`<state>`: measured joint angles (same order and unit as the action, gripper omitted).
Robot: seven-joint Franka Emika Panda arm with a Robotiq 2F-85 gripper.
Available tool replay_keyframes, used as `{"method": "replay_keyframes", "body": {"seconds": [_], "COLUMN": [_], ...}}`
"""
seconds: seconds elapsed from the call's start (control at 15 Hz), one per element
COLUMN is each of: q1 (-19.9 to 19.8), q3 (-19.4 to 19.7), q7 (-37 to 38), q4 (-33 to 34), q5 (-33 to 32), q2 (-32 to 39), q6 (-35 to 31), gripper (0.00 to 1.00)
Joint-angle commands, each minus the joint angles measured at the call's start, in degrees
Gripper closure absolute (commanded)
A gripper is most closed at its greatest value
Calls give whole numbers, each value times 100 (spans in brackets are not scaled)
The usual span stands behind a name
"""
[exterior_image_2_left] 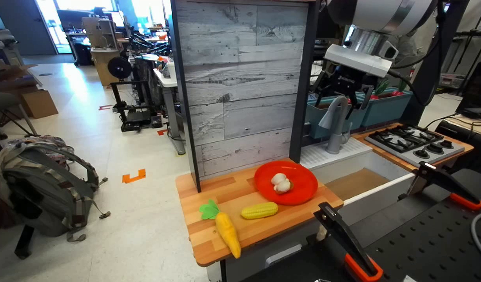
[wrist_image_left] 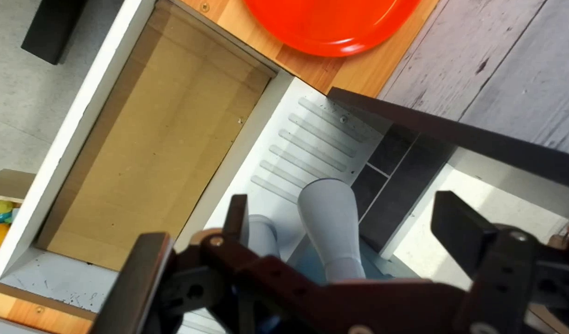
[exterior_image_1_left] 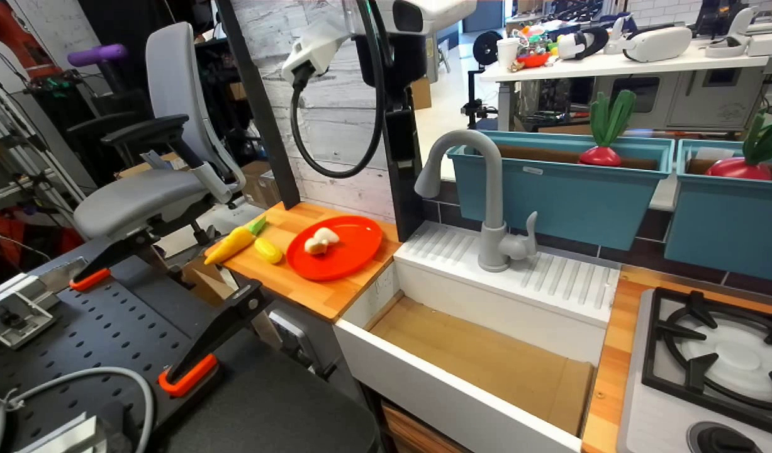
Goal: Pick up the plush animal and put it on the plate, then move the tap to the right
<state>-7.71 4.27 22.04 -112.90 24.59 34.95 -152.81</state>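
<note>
The plush animal (exterior_image_2_left: 282,184) lies on the plate (exterior_image_2_left: 305,190), near its middle, in both exterior views; it is a small, pale cream bundle of rounded lumps with a tan patch (finer features are too small to make out); the orange-red plate rests flat on the wooden table (exterior_image_2_left: 205,246); just beside its rim lies a yellow corn cob (exterior_image_2_left: 260,210), and farther off a yellow carrot (exterior_image_2_left: 227,235) with a green top, its narrow tip at the table's edge.

The hand (exterior_image_2_left: 339,103) hangs from the arm (exterior_image_2_left: 381,17) up by the arch of the tap (exterior_image_1_left: 494,189), well apart from the plate; its fingers (wrist_image_left: 458,227) are spread wide, and in the wrist view the spout (wrist_image_left: 328,218) shows in the gap between them; whether any finger touches it, I cannot tell.

The tap, matte grey, stands upright on the ribbed white ledge (exterior_image_1_left: 439,245) at the back of the sink (exterior_image_1_left: 423,393); its spout is turned toward the plate's side, while the small lever (exterior_image_1_left: 532,233) sits on the opposite side of the base; brown cardboard (exterior_image_1_left: 474,352) covers the sink's floor; a stove (exterior_image_2_left: 414,145) sits beyond the sink's far end from the plate; teal planters (exterior_image_1_left: 562,201) with red radishes (exterior_image_1_left: 601,156) stand behind the tap.
</note>
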Motion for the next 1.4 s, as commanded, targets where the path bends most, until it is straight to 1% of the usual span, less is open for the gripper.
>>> {"method": "replay_keyframes", "body": {"seconds": [0.0,0.33,0.53,0.6,0.67,0.73,0.8,1.2,1.27,1.33], "q1": [-113,-239,-248,-218,-178,-135,-108,120,183,231], "q3": [-20,-38,-22,1,31,58,77,259,305,350], "q7": [168,273,345,400,442,471,495,565,574,565], "q4": [335,654,826,867,890,889,879,853,823,808], "q5": [155,177,147,130,96,56,34,-247,-318,-392], "q2": [269,512,625,657,676,682,680,764,784,799], "q6": [79,210,294,276,247,222,199,238,215,206], "gripper": [0,0,0,25,26,32,42,88,92,92]}}
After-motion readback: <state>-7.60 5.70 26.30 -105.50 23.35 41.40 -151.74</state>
